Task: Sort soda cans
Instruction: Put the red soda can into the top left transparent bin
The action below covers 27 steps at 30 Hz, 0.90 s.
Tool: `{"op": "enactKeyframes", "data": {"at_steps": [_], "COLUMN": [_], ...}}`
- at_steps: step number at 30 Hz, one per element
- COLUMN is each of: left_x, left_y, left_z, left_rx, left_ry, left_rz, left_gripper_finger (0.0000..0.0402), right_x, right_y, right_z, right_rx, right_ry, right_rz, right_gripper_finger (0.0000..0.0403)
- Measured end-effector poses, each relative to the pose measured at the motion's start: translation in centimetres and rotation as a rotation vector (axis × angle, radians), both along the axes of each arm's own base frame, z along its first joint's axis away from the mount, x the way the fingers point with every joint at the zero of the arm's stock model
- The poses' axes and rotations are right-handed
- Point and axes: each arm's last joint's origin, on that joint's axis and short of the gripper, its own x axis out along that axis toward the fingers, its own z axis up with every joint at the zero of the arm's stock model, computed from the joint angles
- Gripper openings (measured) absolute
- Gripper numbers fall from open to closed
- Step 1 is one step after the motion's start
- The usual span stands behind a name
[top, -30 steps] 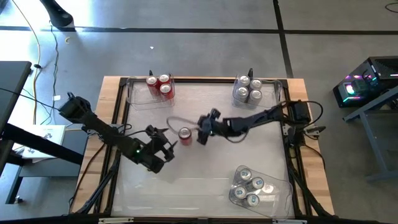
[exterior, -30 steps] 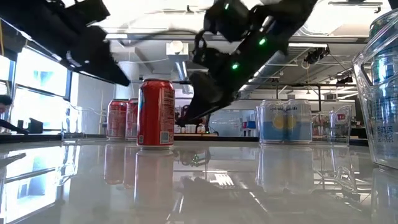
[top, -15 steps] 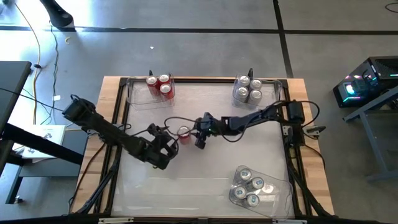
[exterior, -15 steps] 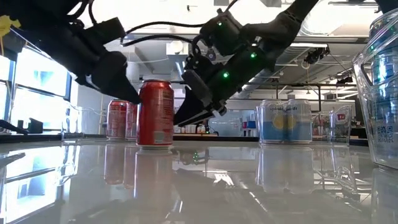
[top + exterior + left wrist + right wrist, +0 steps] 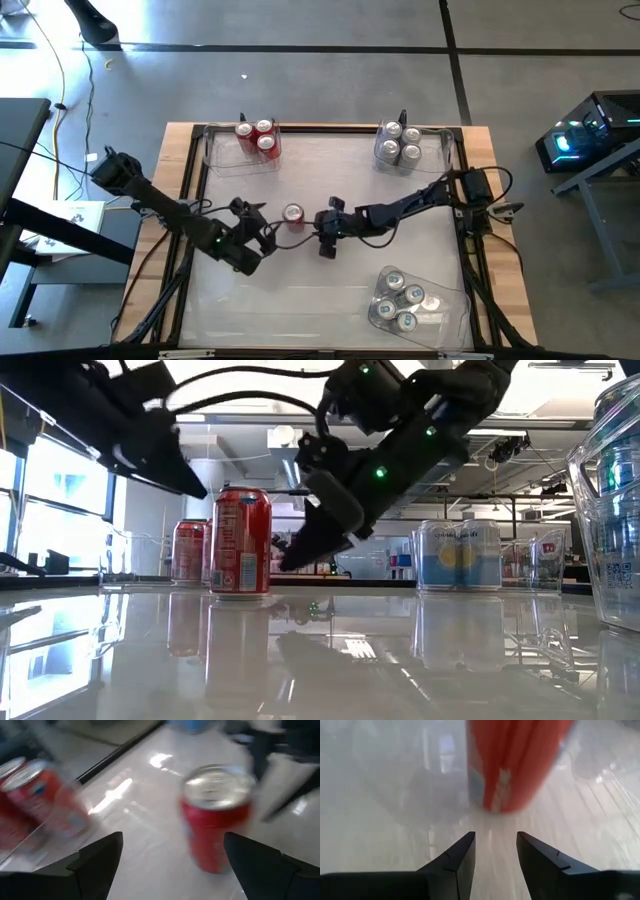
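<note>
The left end effector (image 5: 262, 232) has its dark fingers spread wide, and the lone red can (image 5: 293, 214) stands upright just ahead of it on the glossy white surface (image 5: 330, 290), motion-smeared in that arm's wrist view. The right end effector (image 5: 322, 228), fingers parted narrowly, sits low just beside the can's other side, and its wrist view cuts off the can's top. Red cans (image 5: 256, 135) fill one clear bin, silver ones (image 5: 400, 143) another, and more (image 5: 404, 303) a third.
</note>
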Motion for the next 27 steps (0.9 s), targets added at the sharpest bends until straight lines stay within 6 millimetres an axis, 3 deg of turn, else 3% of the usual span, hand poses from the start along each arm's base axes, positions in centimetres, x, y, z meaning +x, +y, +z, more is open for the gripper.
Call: {"op": "enactKeyframes", "data": {"at_steps": [5, 10, 14, 21, 27], "left_x": [1.0, 2.8, 3.9, 4.8, 5.4], "left_y": [-0.8, 0.2, 1.2, 2.9, 3.3], "left_z": [0.4, 1.1, 1.2, 0.8, -0.2], "left_rx": [-0.034, -0.192, -0.162, -0.144, -0.152], "left_ry": [-0.03, -0.101, -0.126, -0.133, -0.098], "left_rz": [-0.091, -0.125, -0.112, -0.032, -0.042], "left_gripper_finger": [0.034, 0.034, 0.034, 0.034, 0.034], "right_x": [-0.7, -1.1, -1.8, -4.7, -5.8], "right_y": [0.1, 0.4, 1.0, 2.1, 3.2], "right_z": [-0.6, -0.9, -0.6, 2.2, 4.9], "right_rx": [-0.008, -0.02, -0.025, -0.168, -0.197], "right_ry": [0.086, 0.127, 0.178, 0.257, 0.187], "right_rz": [-0.048, -0.055, -0.085, -0.228, -0.254], "right_gripper_finger": [0.0139, 0.0139, 0.0139, 0.0139, 0.0139]}}
